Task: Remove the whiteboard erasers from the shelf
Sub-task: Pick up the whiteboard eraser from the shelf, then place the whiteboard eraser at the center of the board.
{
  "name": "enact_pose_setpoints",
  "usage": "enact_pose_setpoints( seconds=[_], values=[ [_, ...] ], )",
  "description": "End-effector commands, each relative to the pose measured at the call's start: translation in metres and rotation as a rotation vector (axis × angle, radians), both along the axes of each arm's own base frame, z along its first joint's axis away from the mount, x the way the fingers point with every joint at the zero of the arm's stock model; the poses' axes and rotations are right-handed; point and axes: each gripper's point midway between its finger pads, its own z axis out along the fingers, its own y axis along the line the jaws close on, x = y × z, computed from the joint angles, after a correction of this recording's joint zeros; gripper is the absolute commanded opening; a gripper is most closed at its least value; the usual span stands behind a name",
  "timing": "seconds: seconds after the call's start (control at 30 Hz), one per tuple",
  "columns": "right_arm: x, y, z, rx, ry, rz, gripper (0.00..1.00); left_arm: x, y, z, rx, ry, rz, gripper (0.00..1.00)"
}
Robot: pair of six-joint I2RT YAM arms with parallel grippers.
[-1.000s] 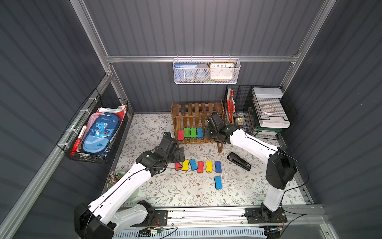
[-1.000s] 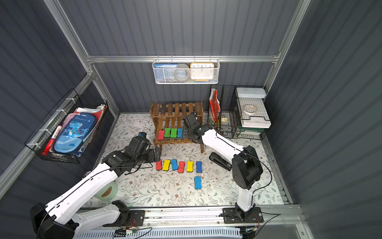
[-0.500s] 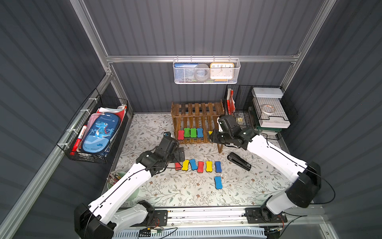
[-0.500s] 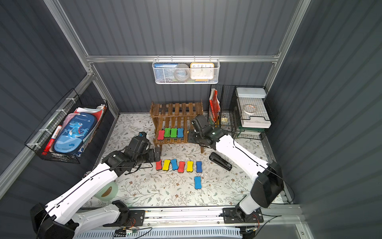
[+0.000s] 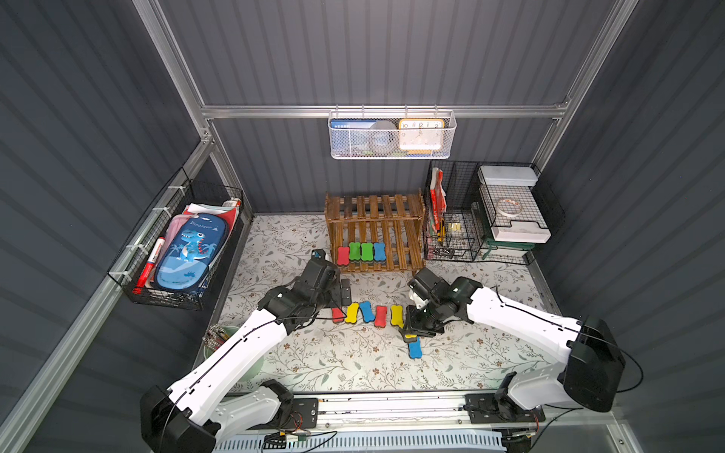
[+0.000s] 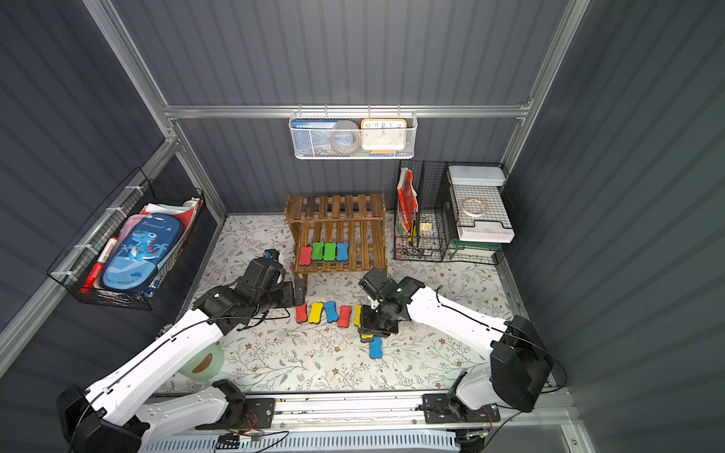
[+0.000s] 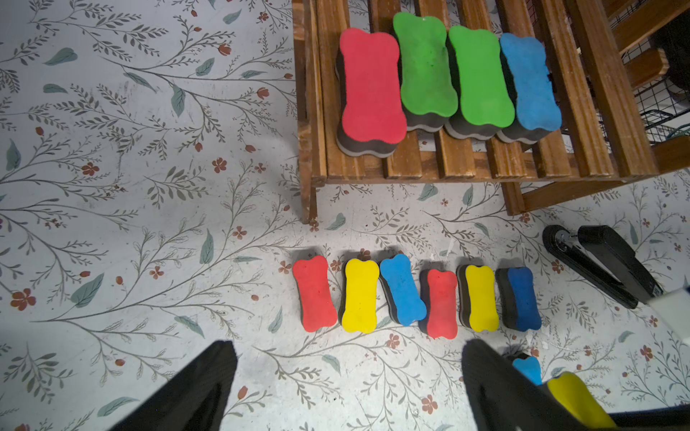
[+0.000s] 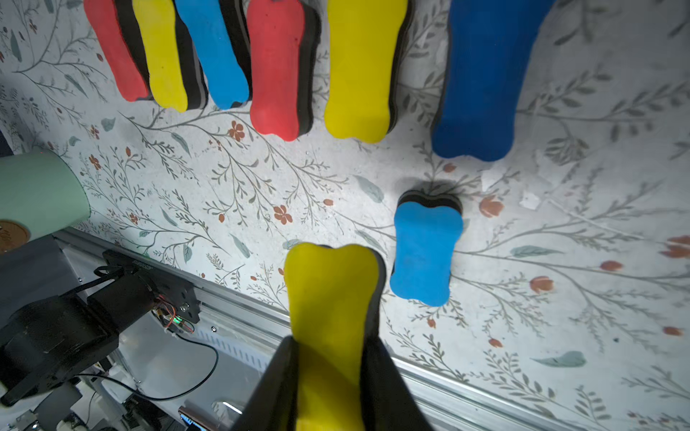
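Right fingers [image 8: 392,388] were clamped on a yellow eraser [image 8: 330,298] above the counter [image 5: 314,364], and left fingers [image 7: 194,388] were spread wide with nothing in them.
The held eraser hung just beside a loose blue eraser [image 8: 425,253], near the counter's front rail [image 5: 392,408]. A row of six erasers [image 7: 402,289] lay in front of the shelf [image 5: 400,235], with a stapler [image 7: 605,265] off its dark-blue end. Open counter lay left of the row and toward the front edge. The shelf's lower tier had four erasers [image 5: 361,251] packed at its left end: red, green, green, blue. Bare slats showed to their right and on the upper tier. The white basket [image 5: 392,153] held a clock and a tape roll. The left wall basket [image 5: 129,270] held a pencil case and a marker. The wire organiser [image 5: 451,176] held trays and folders.
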Motion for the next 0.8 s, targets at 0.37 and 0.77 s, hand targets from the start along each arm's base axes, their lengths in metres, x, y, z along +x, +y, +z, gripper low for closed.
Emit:
enact_pose_setpoints(
  seconds=[0.37,0.77],
  values=[
    [0.006,0.016,-0.043,-0.073,0.023,0.059,0.29,-0.002,0.002,0.009,0.009,-0.010,-0.012,0.99],
    [0.011,0.020,-0.062,-0.113,0.034,0.096,0.29,0.001,-0.002,0.002,0.010,0.004,-0.014,0.99]
  ],
)
